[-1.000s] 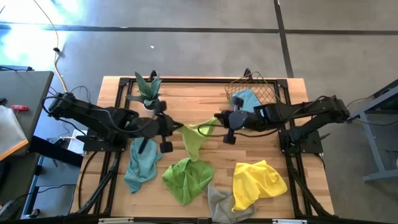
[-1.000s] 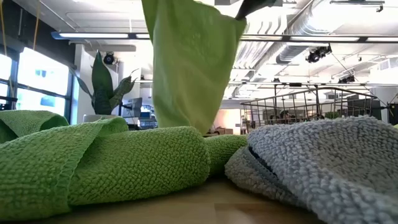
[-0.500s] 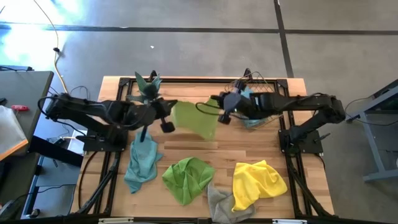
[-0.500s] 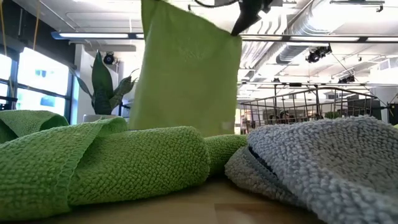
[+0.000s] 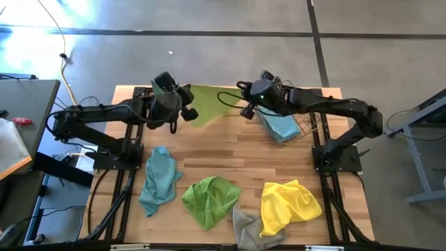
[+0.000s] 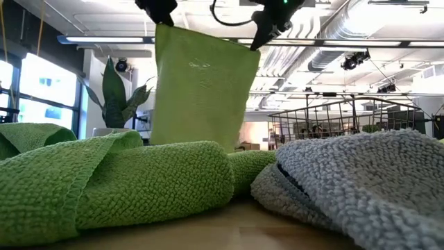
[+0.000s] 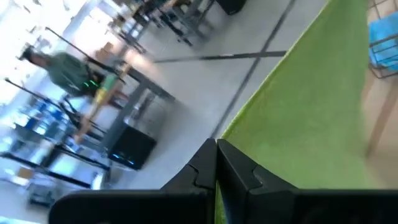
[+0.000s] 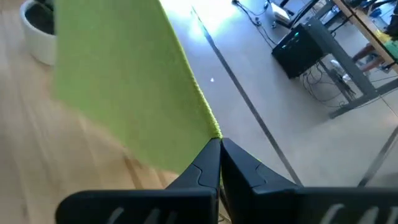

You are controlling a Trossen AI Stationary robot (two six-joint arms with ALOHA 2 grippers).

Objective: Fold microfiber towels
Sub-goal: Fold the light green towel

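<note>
- I see a wooden desk (image 5: 230,157) on grey concrete.
- My left hand (image 5: 182,110) and right hand (image 5: 245,110) each pinch a corner of a lime towel (image 5: 208,109), stretched above the desk's far edge.

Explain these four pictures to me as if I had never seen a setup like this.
Two dark robot arms work at a wooden table. One picture looks straight down, one looks level across the tabletop, and two come from cameras on the arms' wrists. The left gripper and the right gripper each pinch an upper corner of a lime green towel, jaws shut, holding it stretched and hanging above the far part of the table. On the table lie a teal towel, a crumpled green towel, a grey towel and a yellow towel. Another blue towel sits in a wire basket.
</note>
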